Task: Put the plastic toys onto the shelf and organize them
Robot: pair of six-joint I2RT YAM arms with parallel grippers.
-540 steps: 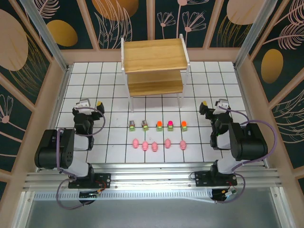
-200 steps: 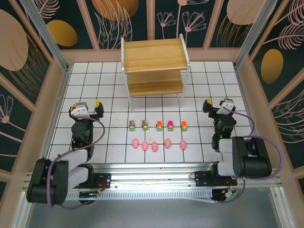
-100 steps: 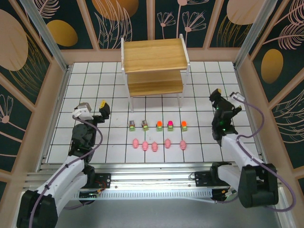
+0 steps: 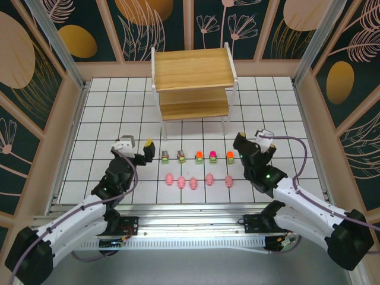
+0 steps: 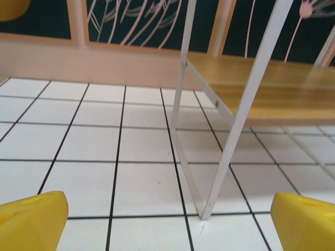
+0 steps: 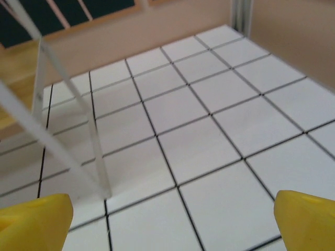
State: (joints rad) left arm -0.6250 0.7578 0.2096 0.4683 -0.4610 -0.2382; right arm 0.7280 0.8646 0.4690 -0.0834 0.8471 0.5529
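Left gripper and right gripper, both spread wide and holding nothing, flank 2 toy rows.
5 toy vehicles line up on the white tiled tabletop, with 5 pink pig figures in a second row nearer the arm bases; the 2-tier wooden shelf stands just behind both rows, toward the far wall.

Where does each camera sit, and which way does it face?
Top external: above and behind, looking down on table, shelf and toys; left arm and right arm show.
Left wrist: low on left gripper, facing the shelf's legs; yellow fingertips show.
Right wrist: low on right gripper, facing a shelf leg; yellow fingertips.
Shared: the shelf.
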